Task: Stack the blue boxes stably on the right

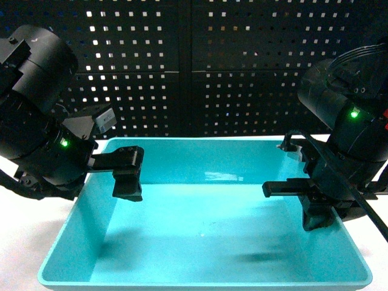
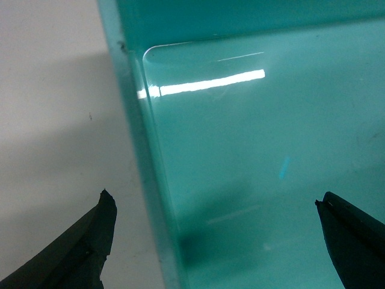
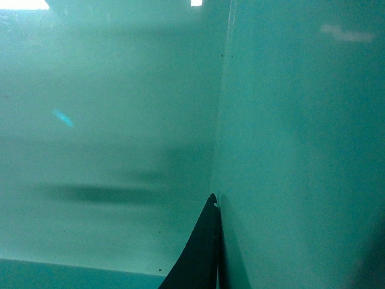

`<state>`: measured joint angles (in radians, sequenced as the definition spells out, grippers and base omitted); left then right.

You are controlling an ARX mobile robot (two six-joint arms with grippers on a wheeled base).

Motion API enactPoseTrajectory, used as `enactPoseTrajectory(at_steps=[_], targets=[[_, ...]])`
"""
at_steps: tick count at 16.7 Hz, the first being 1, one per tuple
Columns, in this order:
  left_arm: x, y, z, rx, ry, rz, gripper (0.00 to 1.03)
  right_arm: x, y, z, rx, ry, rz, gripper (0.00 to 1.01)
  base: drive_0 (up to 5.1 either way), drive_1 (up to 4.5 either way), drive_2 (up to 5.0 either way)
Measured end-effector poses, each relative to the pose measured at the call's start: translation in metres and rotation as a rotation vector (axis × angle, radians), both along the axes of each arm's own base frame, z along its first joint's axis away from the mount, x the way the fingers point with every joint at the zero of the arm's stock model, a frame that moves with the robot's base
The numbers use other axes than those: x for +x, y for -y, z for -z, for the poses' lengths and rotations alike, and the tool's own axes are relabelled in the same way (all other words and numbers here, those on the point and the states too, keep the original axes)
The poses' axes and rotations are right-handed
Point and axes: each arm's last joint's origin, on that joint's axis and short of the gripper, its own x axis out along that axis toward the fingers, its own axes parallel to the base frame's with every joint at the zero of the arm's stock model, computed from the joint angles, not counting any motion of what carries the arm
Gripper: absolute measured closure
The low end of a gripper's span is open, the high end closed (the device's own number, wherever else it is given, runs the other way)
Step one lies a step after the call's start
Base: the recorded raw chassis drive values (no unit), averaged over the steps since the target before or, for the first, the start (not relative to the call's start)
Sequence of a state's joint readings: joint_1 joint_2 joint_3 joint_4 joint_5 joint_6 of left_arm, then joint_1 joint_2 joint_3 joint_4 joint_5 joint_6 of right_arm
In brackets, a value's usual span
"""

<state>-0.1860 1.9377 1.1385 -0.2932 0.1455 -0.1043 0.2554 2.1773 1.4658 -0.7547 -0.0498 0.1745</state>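
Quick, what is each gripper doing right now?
Left gripper: open, straddling the blue box wall.
Right gripper: at the right wall; closed.

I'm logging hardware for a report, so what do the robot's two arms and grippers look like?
Both arms are matte black with bulky rounded housings, each showing a small green light. The left gripper and right gripper have black jaws. A black cable loops along the right arm.

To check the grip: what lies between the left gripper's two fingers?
The blue tub's left wall, with the fingers open astride it, shown in the left wrist view.
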Motion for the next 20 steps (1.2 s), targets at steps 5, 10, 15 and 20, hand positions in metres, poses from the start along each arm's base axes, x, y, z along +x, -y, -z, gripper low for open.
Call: enactPoseTrajectory(at_steps=[5,10,15,20], targets=[[-0.004,-0.003,0.017,0.063,-0.022,-0.029,0.98,0.0,0.0,0.0,0.0,0.0,0.0,0.99,0.0,0.0,0.0],[-0.005,0.001,0.02,0.064,0.004,-0.047,1.01,0.0,0.0,0.0,0.0,0.0,-0.001,0.99,0.0,0.0,0.0],[-0.005,0.001,0.02,0.064,0.003,-0.047,1.01,0.0,0.0,0.0,0.0,0.0,-0.001,0.99,0.0,0.0,0.0],[-0.005,0.001,0.02,0.064,0.004,-0.047,1.01,0.0,0.0,0.0,0.0,0.0,-0.001,0.99,0.0,0.0,0.0]])
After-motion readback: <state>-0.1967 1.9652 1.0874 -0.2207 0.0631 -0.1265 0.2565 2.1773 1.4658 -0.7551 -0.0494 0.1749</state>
